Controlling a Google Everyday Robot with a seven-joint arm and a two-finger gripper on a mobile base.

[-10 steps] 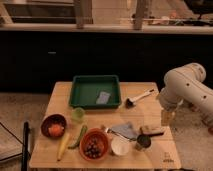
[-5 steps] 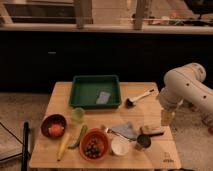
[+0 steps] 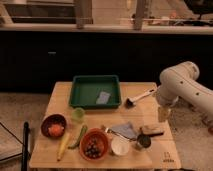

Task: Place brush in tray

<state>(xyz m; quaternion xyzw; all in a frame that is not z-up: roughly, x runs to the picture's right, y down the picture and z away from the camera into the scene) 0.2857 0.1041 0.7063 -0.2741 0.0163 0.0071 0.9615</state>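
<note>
Brush (image 3: 141, 96): lies flat on the wooden table (image 3: 60, 97), outside the tray. Dark bristle head points to 8 o'clock, white handle runs off to 2 o'clock. Head is just beside the tray's right rim; cannot tell if it touches.

Tray (image 3: 73, 92): at 9 o'clock from the brush, far middle of the table. Holds one small pale flat item (image 3: 103, 97); the rest of its floor is bare green.

Progress: nothing done yet, by my reading. Brush is not grasped, not lifted, not in the tray. Left to do: reach, grip the handle, carry the short way toward 9 o'clock, release over the tray floor.

Gripper (image 3: 162, 118): at 4 o'clock from the brush, near its handle end but apart from it, over the table's right edge. Points straight down. Pincer spread wide, nothing in it.

Arm (image 3: 175, 82): white, comes in from 3 o'clock, bulky joint raised above the handle end, wrist dropping vertically from it.

Further out, near side: blue-grey cloth (image 3: 124, 131), black-handled utensil (image 3: 150, 131), dark round can (image 3: 143, 142), white cup (image 3: 120, 146), orange bowl (image 3: 93, 145), dark red bowl (image 3: 54, 125), green cup (image 3: 78, 114), banana (image 3: 63, 145). None lies between brush and tray.
</note>
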